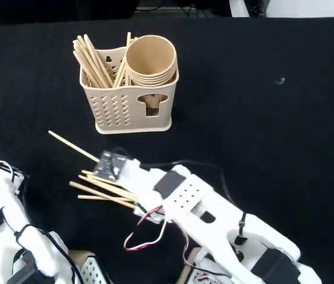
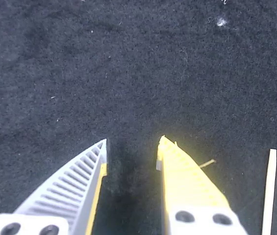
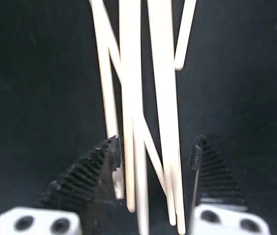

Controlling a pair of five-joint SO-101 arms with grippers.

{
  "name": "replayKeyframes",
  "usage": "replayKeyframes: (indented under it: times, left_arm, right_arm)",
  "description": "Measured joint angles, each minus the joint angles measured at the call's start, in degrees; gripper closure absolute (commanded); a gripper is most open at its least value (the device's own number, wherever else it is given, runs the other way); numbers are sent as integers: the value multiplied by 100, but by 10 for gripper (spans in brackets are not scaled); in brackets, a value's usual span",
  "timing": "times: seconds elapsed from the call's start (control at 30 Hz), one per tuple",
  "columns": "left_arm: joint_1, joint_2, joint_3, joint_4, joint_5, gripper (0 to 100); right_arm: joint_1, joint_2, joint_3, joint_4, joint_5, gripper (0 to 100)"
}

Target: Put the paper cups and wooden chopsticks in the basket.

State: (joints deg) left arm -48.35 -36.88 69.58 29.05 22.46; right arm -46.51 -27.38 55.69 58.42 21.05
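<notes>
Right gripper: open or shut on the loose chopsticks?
Open. In the right wrist view the right gripper has its jaws spread, with the loose chopsticks lying between them, unclamped, and a clear gap beside one jaw.

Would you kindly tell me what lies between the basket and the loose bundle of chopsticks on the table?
In the high view, one single chopstick lies slantwise on bare black cloth between the basket and the bundle.

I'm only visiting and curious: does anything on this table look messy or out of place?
Yes: wooden chopsticks lie loose and crisscrossed on the table, not in the basket, and one stray chopstick lies apart from them. The open right gripper straddles the bunch.
</notes>
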Motion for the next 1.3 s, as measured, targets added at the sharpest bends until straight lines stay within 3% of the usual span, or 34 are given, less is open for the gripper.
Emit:
replayKeyframes:
  times: [0.3, 0.47, 0.63, 0.93, 1.3]
  left_arm:
    - [0, 0, 0, 0, 0, 826]
    - [0, 0, 0, 0, 0, 826]
    - [0, 0, 0, 0, 0, 826]
    - [0, 0, 0, 0, 0, 826]
    - [0, 0, 0, 0, 0, 826]
  right_arm:
    - [-237, 1890, -765, -1037, -211, 770]
    - [-220, 2787, -1398, -1046, -220, 995]
    - [-237, 2804, -1503, -1020, -211, 988]
    - [-237, 1301, -1495, -211, -202, 988]
    - [-246, -88, -1512, -545, -202, 988]
